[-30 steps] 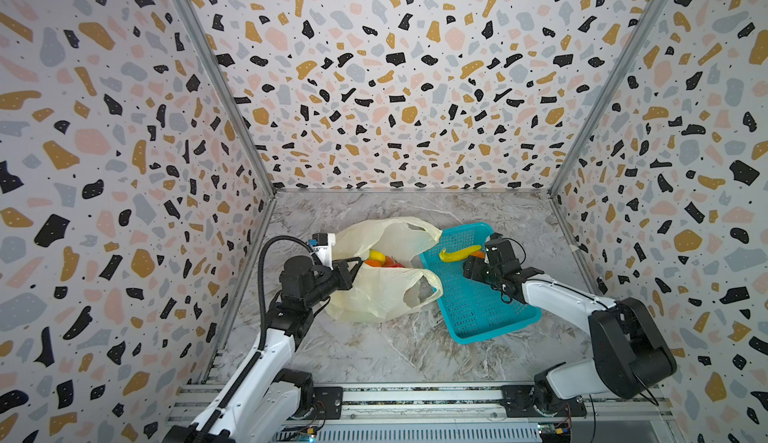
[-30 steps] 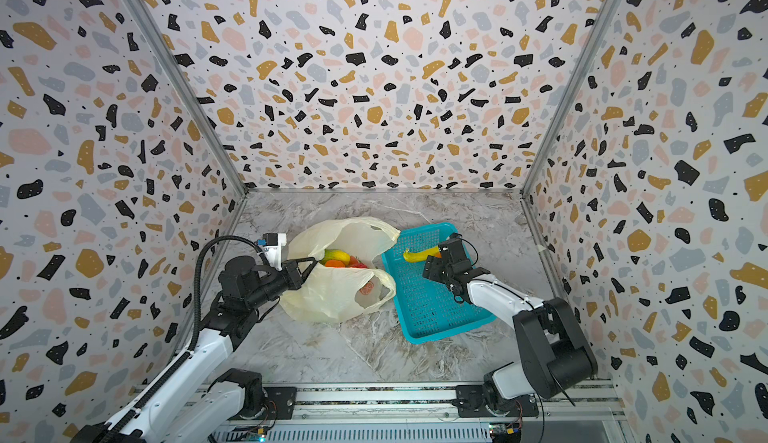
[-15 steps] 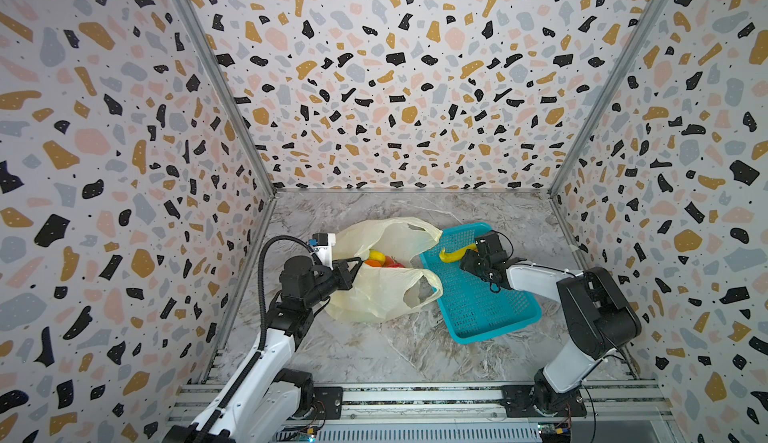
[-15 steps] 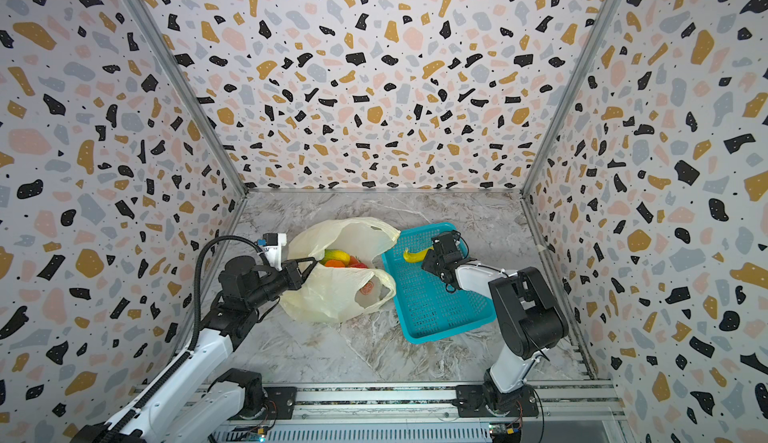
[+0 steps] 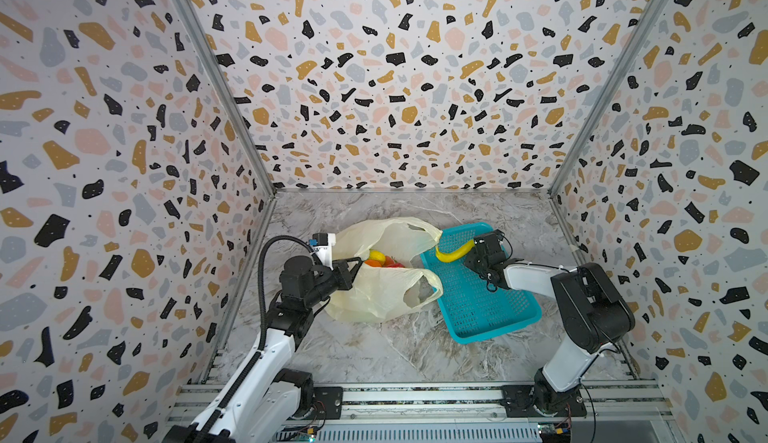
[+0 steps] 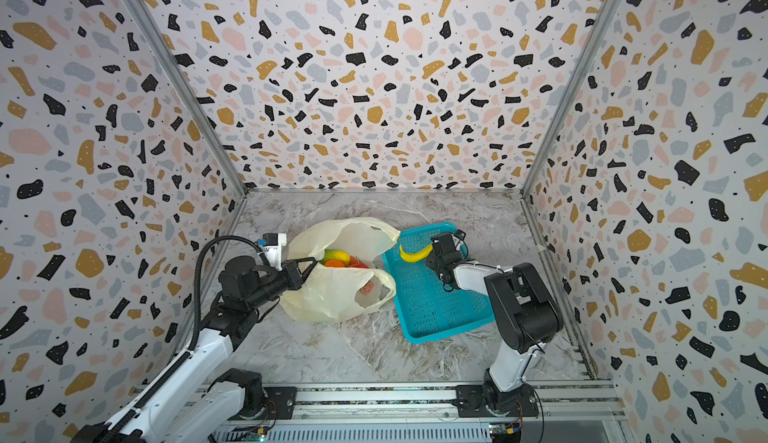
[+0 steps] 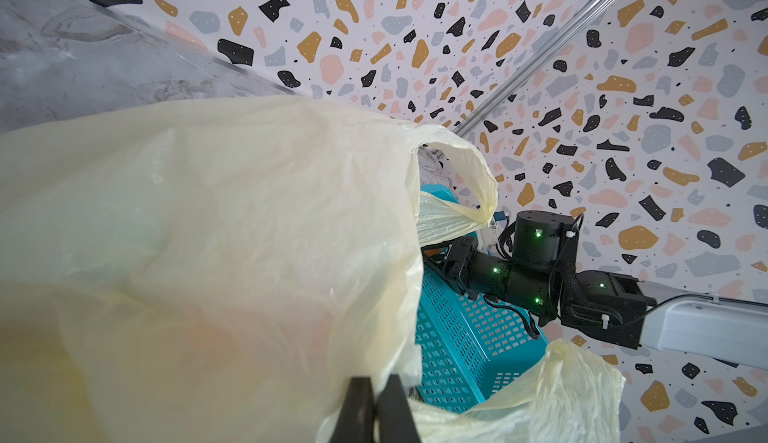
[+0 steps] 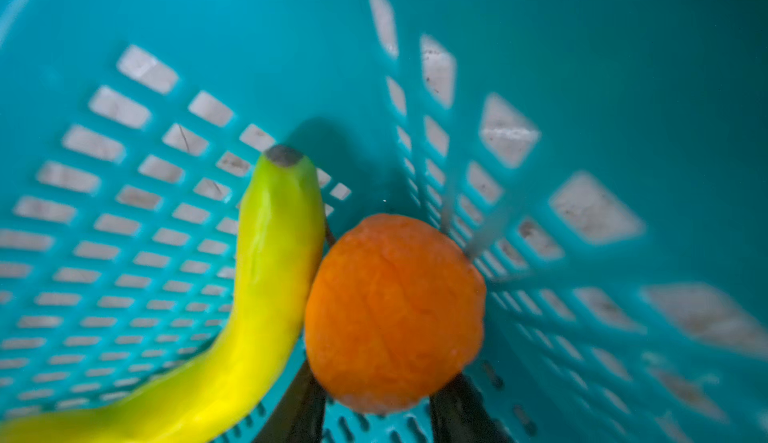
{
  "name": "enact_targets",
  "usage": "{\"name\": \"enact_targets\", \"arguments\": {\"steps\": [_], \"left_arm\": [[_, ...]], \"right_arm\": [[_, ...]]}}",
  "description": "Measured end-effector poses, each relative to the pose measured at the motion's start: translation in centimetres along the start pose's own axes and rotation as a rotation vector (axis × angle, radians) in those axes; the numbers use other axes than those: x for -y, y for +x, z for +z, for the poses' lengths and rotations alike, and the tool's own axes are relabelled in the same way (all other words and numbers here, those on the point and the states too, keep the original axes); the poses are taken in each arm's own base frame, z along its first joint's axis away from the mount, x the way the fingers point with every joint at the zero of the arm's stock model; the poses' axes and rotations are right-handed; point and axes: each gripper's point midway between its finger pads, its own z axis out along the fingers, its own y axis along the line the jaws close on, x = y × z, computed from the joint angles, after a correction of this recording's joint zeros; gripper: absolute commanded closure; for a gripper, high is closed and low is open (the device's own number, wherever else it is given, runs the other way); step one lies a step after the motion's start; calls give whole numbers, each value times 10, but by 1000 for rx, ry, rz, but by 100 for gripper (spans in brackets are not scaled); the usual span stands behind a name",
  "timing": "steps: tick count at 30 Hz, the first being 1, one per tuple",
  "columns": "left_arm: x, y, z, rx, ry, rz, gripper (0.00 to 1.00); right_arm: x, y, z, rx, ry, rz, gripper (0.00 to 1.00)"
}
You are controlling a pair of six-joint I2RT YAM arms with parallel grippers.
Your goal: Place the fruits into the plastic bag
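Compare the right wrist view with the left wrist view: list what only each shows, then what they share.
Only the right wrist view: a banana beside an orange, which the right pincer grips. Only the left wrist view: the plastic bag, the left pincer shut on its edge, and the right arm. Both: the teal basket.

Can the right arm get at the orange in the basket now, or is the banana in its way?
Probably yes. The right fingers flank the orange in the basket; the banana lies beside it, outside them. Whether they grip yet is unclear.
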Motion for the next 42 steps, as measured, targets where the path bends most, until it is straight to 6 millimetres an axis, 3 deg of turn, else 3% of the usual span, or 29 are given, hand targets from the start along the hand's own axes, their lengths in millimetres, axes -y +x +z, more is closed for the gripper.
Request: {"name": "enact_targets", "arguments": {"steps": [2, 5, 10, 15, 16, 18, 21, 23, 26, 34, 42], "left_arm": [[0, 0, 0, 0, 0, -1, 100], [0, 0, 0, -1, 0, 0, 100], [-1, 1, 1, -2, -4, -2, 100], [-2, 1, 1, -3, -5, -3, 100], [-2, 1, 1, -3, -5, -3, 100], [-2, 1, 1, -3, -5, -3, 100], [-2, 1, 1, -3, -5, -3, 100], [-2, 1, 1, -3, -4, -3, 100], [-2, 1, 1, -3, -4, -3, 100], [-1, 1, 1, -2, -4, -3, 100], [-2, 1, 1, -3, -4, -3, 100]], "right_arm": [[-1, -1, 0, 5, -6, 8, 92], [-3, -1, -1, 18, -26, 13, 99], [-4, -1, -22, 40, -92, 0, 100], [-19, -19, -65, 111, -204, -23, 100], [-21, -23, -73, 126, -222, -25, 98], [-25, -29, -87, 151, -251, -29, 61], [-28, -34, -95, 155, -258, -46, 42], [-29, -34, -91, 129, -249, -54, 33], [-31, -33, -79, 82, -238, -32, 29], [-14, -10, -40, -28, -162, 157, 28], [-6, -14, -24, 10, -126, 362, 29]]}}
